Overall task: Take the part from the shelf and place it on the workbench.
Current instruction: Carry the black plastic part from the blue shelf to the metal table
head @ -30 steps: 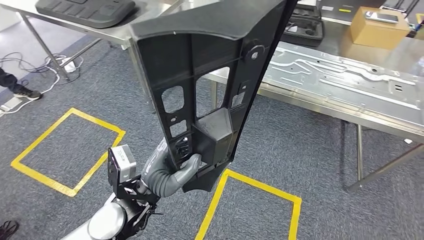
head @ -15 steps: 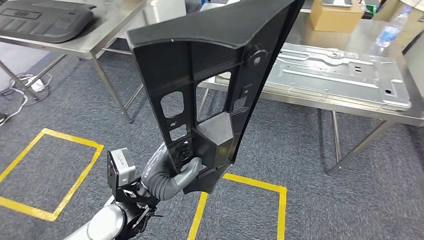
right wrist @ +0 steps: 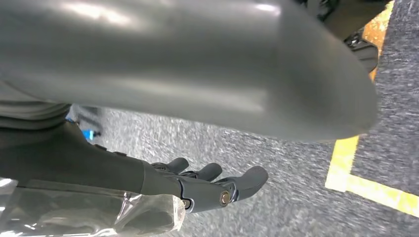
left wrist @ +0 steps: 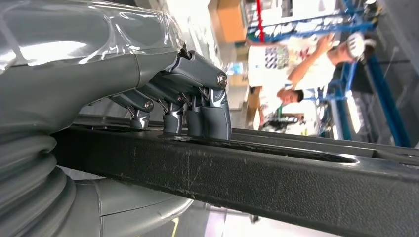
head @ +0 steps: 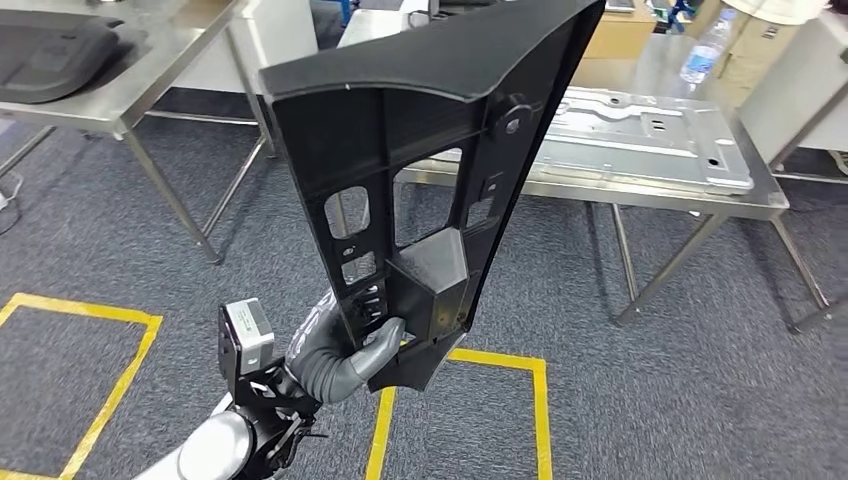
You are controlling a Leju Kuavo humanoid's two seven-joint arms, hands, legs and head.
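Observation:
A large black plastic part [head: 420,150] with ribs and cut-outs stands upright in front of me in the head view. My left hand [head: 345,350] grips it at its narrow lower end, thumb pressed on the near face. In the left wrist view the fingers [left wrist: 210,116] hook over the part's black edge [left wrist: 276,173]. The steel workbench [head: 640,190] stands beyond the part, to the right. My right hand [right wrist: 207,185] hangs over the grey carpet with its fingers spread and nothing in them.
A silver stamped metal plate [head: 640,135] lies on the workbench, with a cardboard box [head: 620,35] and a bottle [head: 705,55] behind it. A second steel table [head: 130,90] at the left bears a dark part [head: 50,55]. Yellow tape [head: 470,360] marks the carpet. A person [left wrist: 291,74] stands in the background.
The whole picture has shifted, so the camera has moved: the tables and floor tape slid leftward and the workbench's right end came into view. The part stays gripped the same way.

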